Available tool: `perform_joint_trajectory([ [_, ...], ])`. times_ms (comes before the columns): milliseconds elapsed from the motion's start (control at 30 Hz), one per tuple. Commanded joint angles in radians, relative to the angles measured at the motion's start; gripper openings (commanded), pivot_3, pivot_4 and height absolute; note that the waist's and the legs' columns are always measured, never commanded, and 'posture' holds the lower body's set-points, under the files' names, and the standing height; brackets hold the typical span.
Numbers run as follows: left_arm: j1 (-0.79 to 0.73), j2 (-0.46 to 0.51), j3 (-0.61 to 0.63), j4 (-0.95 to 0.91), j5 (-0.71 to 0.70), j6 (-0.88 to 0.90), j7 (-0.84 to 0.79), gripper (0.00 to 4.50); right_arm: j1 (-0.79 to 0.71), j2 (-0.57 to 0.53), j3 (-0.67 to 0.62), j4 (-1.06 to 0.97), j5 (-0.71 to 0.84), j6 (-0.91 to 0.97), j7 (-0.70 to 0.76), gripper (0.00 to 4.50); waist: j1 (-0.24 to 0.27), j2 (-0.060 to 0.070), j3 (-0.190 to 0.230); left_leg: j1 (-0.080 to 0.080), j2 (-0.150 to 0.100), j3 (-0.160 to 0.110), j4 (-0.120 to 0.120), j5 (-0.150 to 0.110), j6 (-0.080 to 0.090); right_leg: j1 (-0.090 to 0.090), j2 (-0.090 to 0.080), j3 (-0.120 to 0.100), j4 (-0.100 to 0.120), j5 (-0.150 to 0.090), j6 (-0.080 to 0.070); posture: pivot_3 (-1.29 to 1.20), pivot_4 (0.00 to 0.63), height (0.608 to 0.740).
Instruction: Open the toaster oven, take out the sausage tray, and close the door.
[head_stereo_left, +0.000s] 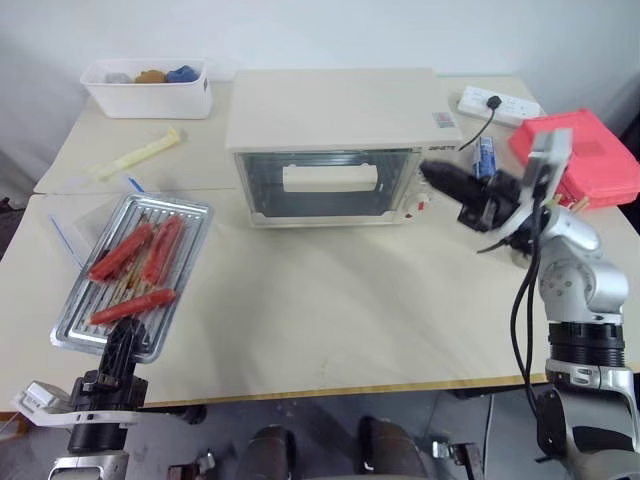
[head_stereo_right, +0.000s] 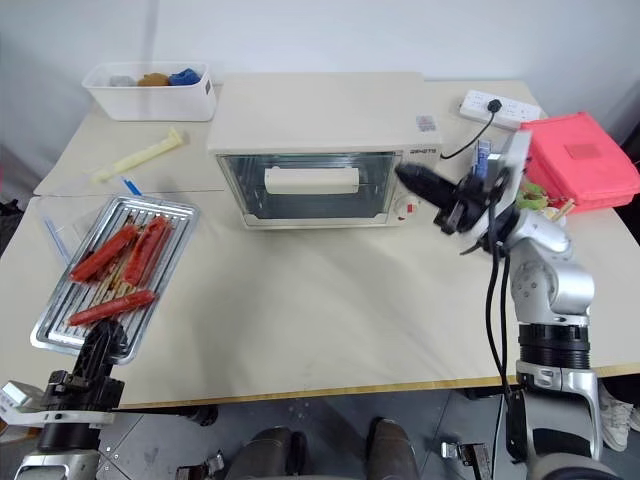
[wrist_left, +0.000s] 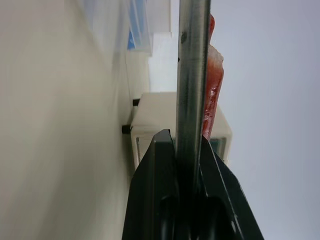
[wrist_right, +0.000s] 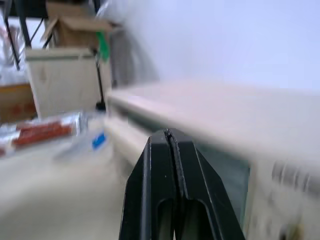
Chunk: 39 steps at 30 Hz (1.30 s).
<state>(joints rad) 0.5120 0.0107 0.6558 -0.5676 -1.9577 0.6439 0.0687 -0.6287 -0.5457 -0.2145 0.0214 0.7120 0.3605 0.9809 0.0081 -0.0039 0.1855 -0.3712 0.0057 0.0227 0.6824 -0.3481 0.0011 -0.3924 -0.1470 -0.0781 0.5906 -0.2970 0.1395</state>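
Note:
The cream toaster oven (head_stereo_left: 335, 130) stands at the back of the table, its glass door (head_stereo_left: 330, 190) shut. The silver sausage tray (head_stereo_left: 165, 203) with three red sausages (head_stereo_left: 135, 250) is at the table's left front. My left gripper (head_stereo_left: 120, 345) is shut on the tray's near rim. In the left wrist view that rim (wrist_left: 192, 75) runs between the fingers, with a sausage (wrist_left: 212, 85) beside it. My right gripper (head_stereo_left: 432, 172) is shut on nothing and hangs in the air just in front of the oven's right knob panel. The right wrist view has its closed fingertips (wrist_right: 170, 135) before the oven (wrist_right: 225, 120).
A white bin (head_stereo_left: 148, 88) of coloured items sits back left, with a pale yellow object (head_stereo_left: 140, 153) in front of it. A clear plastic container with blue strips (head_stereo_left: 60, 225) lies partly under the tray. A power strip (head_stereo_left: 498, 103) and red case (head_stereo_left: 580, 155) are back right.

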Motion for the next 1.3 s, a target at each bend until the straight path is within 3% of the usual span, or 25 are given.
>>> perform_joint_trajectory([
  [33, 0.029, 0.049, 0.024, 0.043, -0.014, 0.096, -0.106, 0.0, 0.102, -0.049, -0.004, -0.102, -0.018, 0.0, 0.029, 0.04, 0.006, 0.0, 0.0, 0.0, -0.001, 0.001, 0.0, -0.001, 0.001, 0.0, 0.0, 0.0, 0.001, 0.0, 0.0, 0.0, 0.15, 0.74],
  [200, 0.052, 0.125, 0.033, 0.121, -0.014, 0.211, -0.196, 0.0, 0.218, -0.098, -0.015, -0.141, -0.061, -0.05, 0.071, 0.04, 0.012, 0.0, 0.0, -0.001, -0.008, 0.007, 0.0, -0.004, 0.008, 0.0, -0.001, 0.003, -0.001, 0.0, 0.0, 0.0, 0.15, 0.74],
  [267, 0.047, 0.167, 0.016, 0.151, -0.014, 0.26, -0.213, 0.0, 0.347, -0.145, -0.035, -0.174, -0.104, -0.119, 0.146, 0.39, 0.014, 0.0, 0.0, 0.0, -0.008, 0.009, 0.001, -0.005, 0.009, 0.0, -0.002, 0.005, -0.001, 0.0, 0.0, 0.0, 0.15, 0.74],
  [367, 0.025, 0.323, -0.054, 0.201, -0.014, 0.353, -0.215, 0.0, 0.598, -0.189, -0.108, -0.247, -0.148, -0.228, 0.21, 1.3, 0.031, -0.002, -0.001, 0.0, -0.009, 0.009, 0.001, -0.005, 0.009, 0.001, 0.0, 0.004, -0.001, -0.001, -0.001, 0.0, 0.15, 0.74],
  [567, -0.071, 0.489, -0.155, 0.273, -0.014, 0.44, -0.246, 0.0, 0.755, -0.196, -0.185, -0.309, -0.14, -0.253, 0.19, 3.26, 0.002, 0.0, -0.001, 0.007, -0.008, 0.014, 0.001, -0.005, 0.009, 0.001, -0.001, 0.013, -0.001, 0.001, 0.001, 0.0, 0.15, 0.74],
  [700, -0.254, 0.574, -0.25, 0.358, -0.014, 0.489, -0.222, 0.0, 0.849, -0.183, -0.23, -0.359, -0.132, -0.266, 0.175, 4.48, 0.002, 0.001, -0.001, 0.015, -0.004, 0.014, 0.0, -0.006, 0.006, 0.006, 0.0, 0.014, 0.0, 0.002, 0.0, 0.0, 0.15, 0.74],
  [1067, -0.745, 0.62, -0.548, 0.68, -0.014, 0.593, -0.049, 0.0, 1.054, -0.13, -0.313, -0.543, -0.104, -0.249, 0.072, 4.48, 0.018, 0.004, -0.002, 0.015, -0.005, 0.016, -0.001, -0.006, 0.005, 0.004, 0.0, 0.014, 0.004, 0.002, 0.001, 0.0, 0.15, 0.74],
  [1300, -0.917, 0.592, -0.641, 0.784, 0.099, 0.651, -0.058, 0.0, 1.136, -0.099, -0.333, -0.626, -0.084, -0.245, 0.025, 4.48, 0.015, 0.003, -0.002, 0.015, -0.007, 0.017, -0.001, -0.005, 0.006, 0.005, 0.0, 0.015, 0.003, 0.005, 0.007, 0.0, 0.15, 0.74],
])
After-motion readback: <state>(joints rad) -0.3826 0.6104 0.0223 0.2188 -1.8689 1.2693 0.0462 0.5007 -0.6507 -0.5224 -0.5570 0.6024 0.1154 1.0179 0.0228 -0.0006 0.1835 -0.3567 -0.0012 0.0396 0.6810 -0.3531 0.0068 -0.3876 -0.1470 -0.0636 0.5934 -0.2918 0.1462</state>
